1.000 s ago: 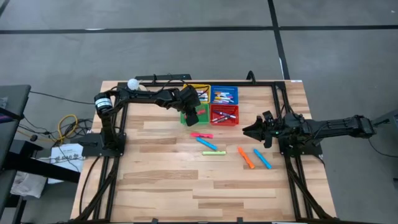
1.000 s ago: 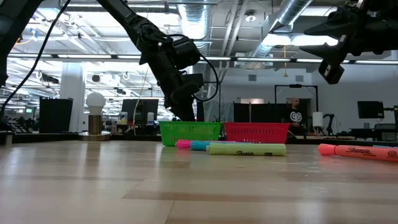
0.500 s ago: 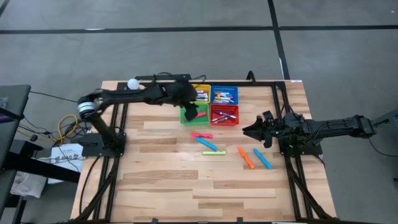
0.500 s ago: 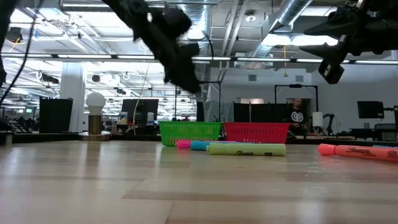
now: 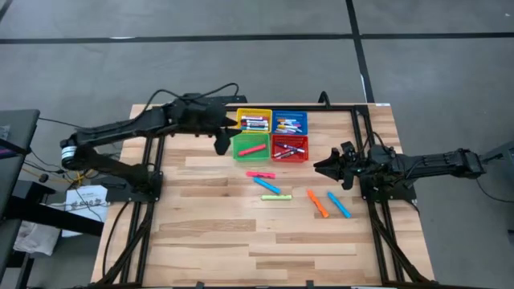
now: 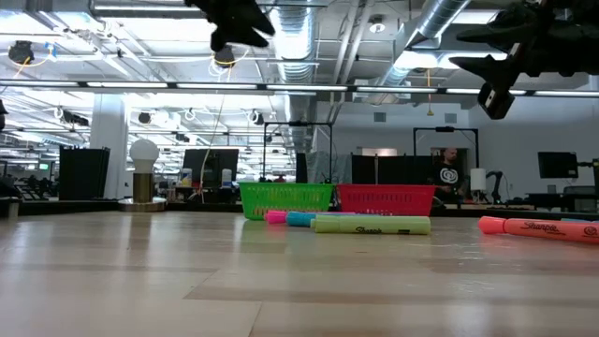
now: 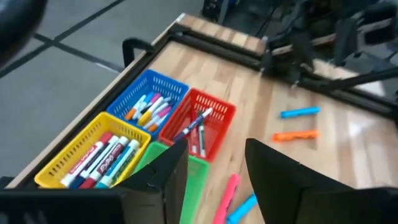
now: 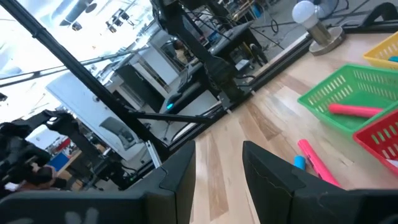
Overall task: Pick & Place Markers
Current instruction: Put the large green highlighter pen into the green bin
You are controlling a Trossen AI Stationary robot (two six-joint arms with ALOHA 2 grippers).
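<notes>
On the wooden table [image 5: 241,241], five loose markers lie flat in a scatter just in front of the baskets: a pink one [image 5: 259,174] nearest the baskets, a blue one [image 5: 268,185] and a pale green one [image 5: 275,197] close beside it, then an orange one [image 5: 317,203] and a second blue one [image 5: 338,205] side by side toward the right arm. They look light, rigid and smooth, so likely to roll or slip; a pinch across the middle of the barrel seems the surest hold. One pink marker [image 5: 252,150] rests alone in the green basket [image 5: 239,145]. Several more fill the red basket [image 5: 290,148], the blue basket [image 5: 289,123] and the yellow basket [image 5: 255,120]; the four stand together in a square block at the far middle of the table.

The left gripper [image 5: 219,136] hangs above the table just beside the green basket, on its left; the left wrist view shows its fingers [image 7: 166,180] spread apart with nothing between them. The right gripper [image 5: 329,167] hovers near the right edge, a little beyond the orange and blue markers, its fingers [image 8: 180,174] partly parted and empty.

Across the room, seen from the low view, a person [image 6: 443,172] stands far behind the table
</notes>
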